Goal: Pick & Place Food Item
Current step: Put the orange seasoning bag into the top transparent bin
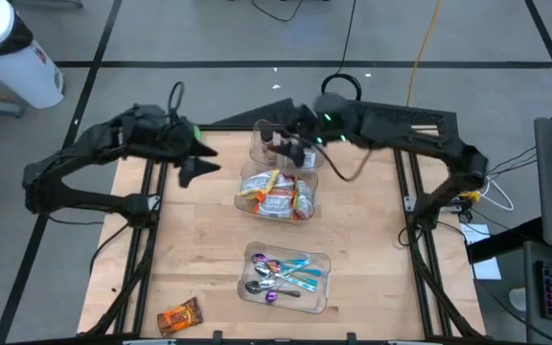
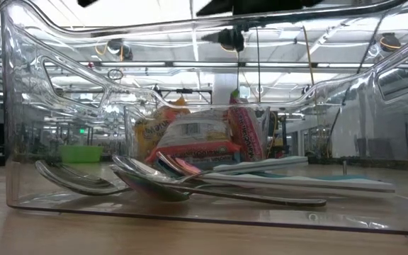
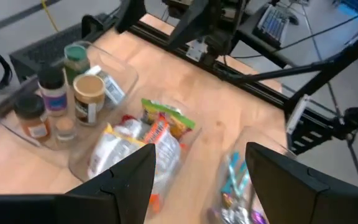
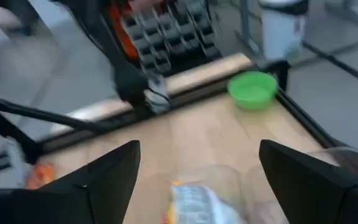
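At the table's front left corner: one loose snack packet, flat on the wood, well apart from every bin and from both arms. Looks like the food item left to move, though cannot be sure which packet is meant. Holds nothing yet on either side, so probably at or before the reach, with grasp, carry and release all to do.

Over the back left of the table: left gripper, fingers spread, nothing between them, aimed toward the middle bin. Over the back bin: right gripper, fingers spread wide, likewise empty.

Down the table's centre line, back to front: a clear bin of spice jars, a clear bin of snack packets that seems the likely drop place, and a clear bin of spoons. On the table: a green bowl near the back left corner. Beyond the table: a white can on the floor.

Between left gripper and loose packet: bare wood only, no obstacle. On the way back to the middle bin: spoon bin just beside the path, worth clearing high.
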### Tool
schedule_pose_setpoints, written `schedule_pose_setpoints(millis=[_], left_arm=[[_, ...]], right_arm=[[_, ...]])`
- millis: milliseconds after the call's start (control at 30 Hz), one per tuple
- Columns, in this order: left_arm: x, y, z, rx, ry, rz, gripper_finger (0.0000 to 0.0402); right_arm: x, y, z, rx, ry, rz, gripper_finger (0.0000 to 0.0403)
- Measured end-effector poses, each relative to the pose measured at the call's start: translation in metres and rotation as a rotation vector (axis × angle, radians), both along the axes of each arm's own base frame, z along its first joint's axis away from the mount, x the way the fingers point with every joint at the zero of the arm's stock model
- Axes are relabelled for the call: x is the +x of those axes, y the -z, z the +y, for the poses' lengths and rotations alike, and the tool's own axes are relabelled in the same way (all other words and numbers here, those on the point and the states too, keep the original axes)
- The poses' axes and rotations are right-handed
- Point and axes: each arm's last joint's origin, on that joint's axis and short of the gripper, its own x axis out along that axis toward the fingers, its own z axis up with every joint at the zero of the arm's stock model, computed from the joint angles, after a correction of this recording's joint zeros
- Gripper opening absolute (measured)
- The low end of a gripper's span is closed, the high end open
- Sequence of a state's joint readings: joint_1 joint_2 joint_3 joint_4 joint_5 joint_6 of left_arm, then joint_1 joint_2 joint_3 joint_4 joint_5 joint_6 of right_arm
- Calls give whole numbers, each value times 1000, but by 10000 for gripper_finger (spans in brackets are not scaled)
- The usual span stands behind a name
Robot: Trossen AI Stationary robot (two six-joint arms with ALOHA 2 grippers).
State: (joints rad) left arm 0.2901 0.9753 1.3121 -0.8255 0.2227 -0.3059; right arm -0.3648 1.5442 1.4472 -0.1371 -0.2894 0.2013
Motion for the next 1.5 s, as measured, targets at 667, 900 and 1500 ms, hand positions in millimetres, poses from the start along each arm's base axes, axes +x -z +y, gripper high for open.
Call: schedule_pose_setpoints(millis=[667, 900, 1500], left_arm=[[-9, 45, -93, -246, -70, 528, 253], [12, 88, -140, -303, -62, 730, 253], [51, 173, -242, -434, -8, 989, 253]], right_arm=[[-42, 50, 124, 276, -226, -283, 320], [-48, 56, 174, 348, -385, -242, 320], [-80, 55, 263, 380, -490, -224, 320]])
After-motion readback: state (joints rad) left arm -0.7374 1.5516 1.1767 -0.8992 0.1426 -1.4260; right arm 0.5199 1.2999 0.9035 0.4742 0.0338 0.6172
